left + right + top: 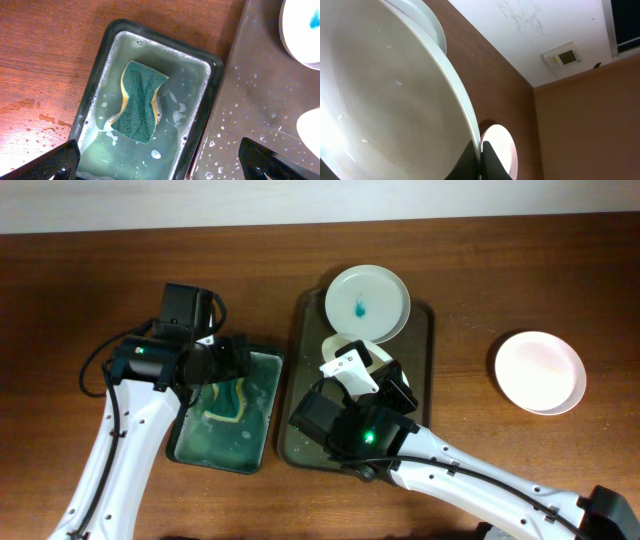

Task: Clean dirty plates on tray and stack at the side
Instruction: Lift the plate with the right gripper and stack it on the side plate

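The dark tray (421, 370) lies mid-table. A white plate with a teal smear (367, 302) sits at its far end; the left wrist view (306, 30) shows it too. My right gripper (380, 372) is shut on the rim of a second white plate (352, 350), held tilted on edge above the tray. In the right wrist view the jaws (481, 161) pinch that plate's rim (385, 95). A third, clean-looking plate (540, 372) rests on the table to the right, also in the right wrist view (501, 150). My left gripper (160, 165) is open and empty above the basin.
A green basin (262, 435) of teal soapy water stands left of the tray, with a yellow-and-green sponge (140, 100) lying in it. Water drops dot the wet tray floor (250, 100). The wooden table's back edge runs along the top.
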